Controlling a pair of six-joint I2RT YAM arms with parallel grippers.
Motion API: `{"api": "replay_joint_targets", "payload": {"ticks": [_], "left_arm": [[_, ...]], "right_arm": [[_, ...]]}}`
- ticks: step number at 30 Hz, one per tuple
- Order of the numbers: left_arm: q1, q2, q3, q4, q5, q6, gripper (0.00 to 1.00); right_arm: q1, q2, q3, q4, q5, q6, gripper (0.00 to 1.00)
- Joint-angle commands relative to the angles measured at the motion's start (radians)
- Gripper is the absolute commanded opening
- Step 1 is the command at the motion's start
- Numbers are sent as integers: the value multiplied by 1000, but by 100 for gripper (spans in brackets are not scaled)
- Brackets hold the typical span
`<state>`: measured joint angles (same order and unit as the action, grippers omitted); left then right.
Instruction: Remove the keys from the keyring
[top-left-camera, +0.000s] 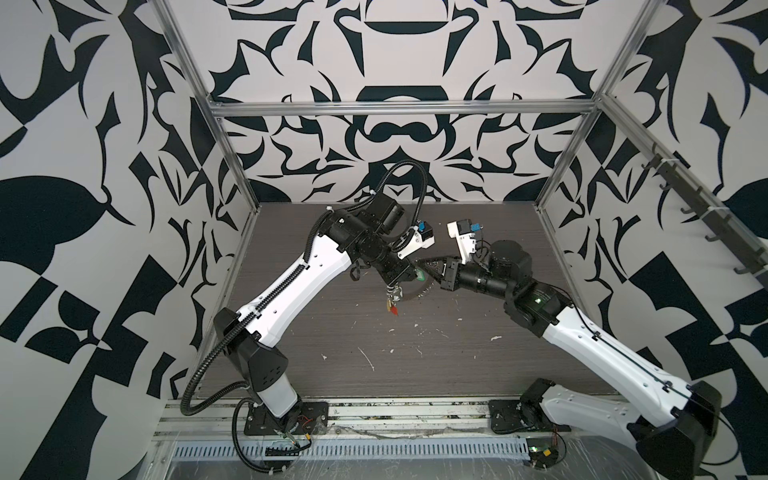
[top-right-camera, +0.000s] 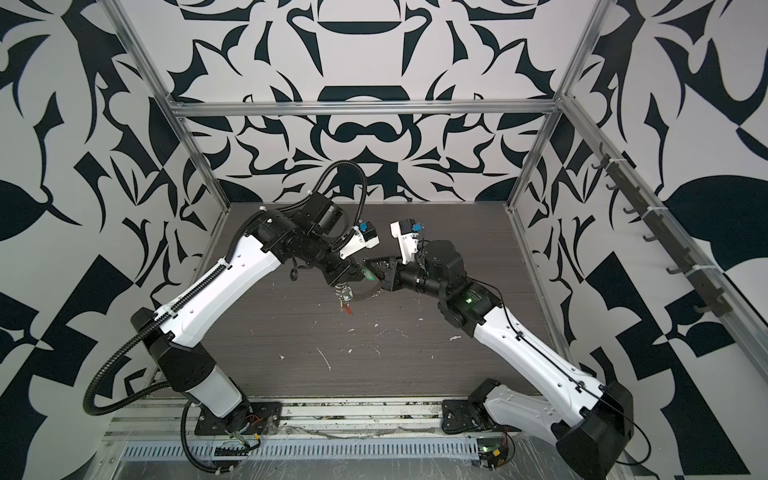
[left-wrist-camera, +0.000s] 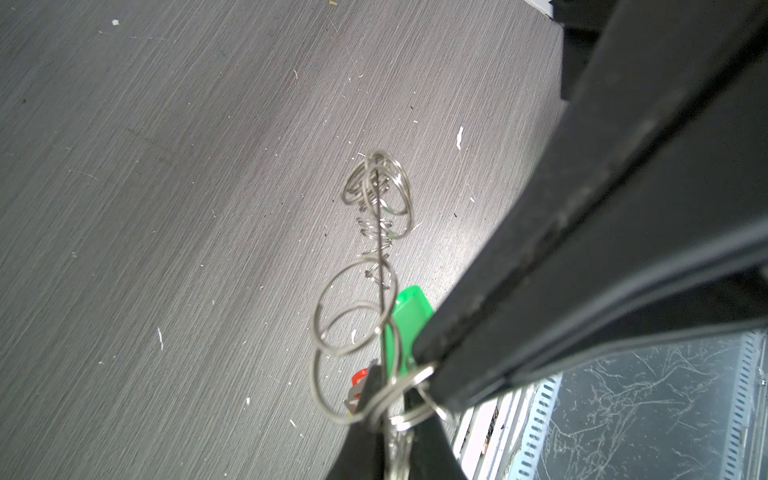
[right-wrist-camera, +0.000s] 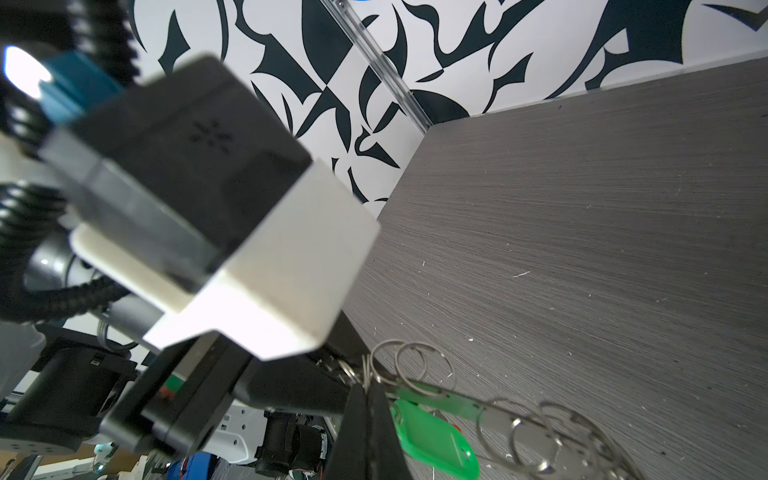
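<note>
The keyring (right-wrist-camera: 519, 432), a flat grey disc fringed with silver wire loops, hangs above the table between both arms. In the left wrist view it shows edge-on as a thin line (left-wrist-camera: 380, 232). My left gripper (left-wrist-camera: 388, 399) is shut on its rim. Silvery keys (top-left-camera: 390, 300) with a red tag (top-left-camera: 395, 311) dangle below the left gripper (top-left-camera: 395, 286). A green tag (right-wrist-camera: 436, 444) hangs on the ring beside my right gripper (right-wrist-camera: 365, 384), which is shut on thin wire loops at the rim. In a top view the right gripper (top-left-camera: 426, 266) meets the left one.
White scraps (top-left-camera: 365, 357) are scattered across the dark wood-grain table (top-left-camera: 457, 361). Patterned walls with aluminium posts (top-left-camera: 232, 166) enclose three sides. A slotted rail (top-left-camera: 374, 449) runs along the front by both arm bases.
</note>
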<state>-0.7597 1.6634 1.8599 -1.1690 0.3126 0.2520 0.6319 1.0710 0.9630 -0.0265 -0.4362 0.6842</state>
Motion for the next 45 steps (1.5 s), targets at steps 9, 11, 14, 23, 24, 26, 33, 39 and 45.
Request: {"api": "replay_joint_targets", "payload": {"ticks": [9,11,14,23,24,26,33,39,45], "left_arm": [[-3,7,19,-36,31,4,10],[-3,6,21,-37,29,5,12],[-3,4,23,-40,28,7,15],[-3,-2,31,-45,17,13,25],[-3,-2,33,-47,17,13,25],[-3,-4,38,-52,19,15,26],[-3,-20,59,-75,34,30,26],[-3,-37,82,-101,42,53,36],[-3,-64,94,-102,52,66,34]], "right_arm": [[1,-37,64,-21,28,-30,0],[0,-33,72,-36,33,-34,0],[0,-29,80,-49,32,-43,0],[1,-32,100,-93,40,-64,0],[1,-32,104,-101,39,-67,0],[0,-31,114,-115,40,-75,0],[1,-22,166,-197,48,-119,0],[0,2,250,-323,76,-199,0],[0,24,327,-433,85,-253,0]]}}
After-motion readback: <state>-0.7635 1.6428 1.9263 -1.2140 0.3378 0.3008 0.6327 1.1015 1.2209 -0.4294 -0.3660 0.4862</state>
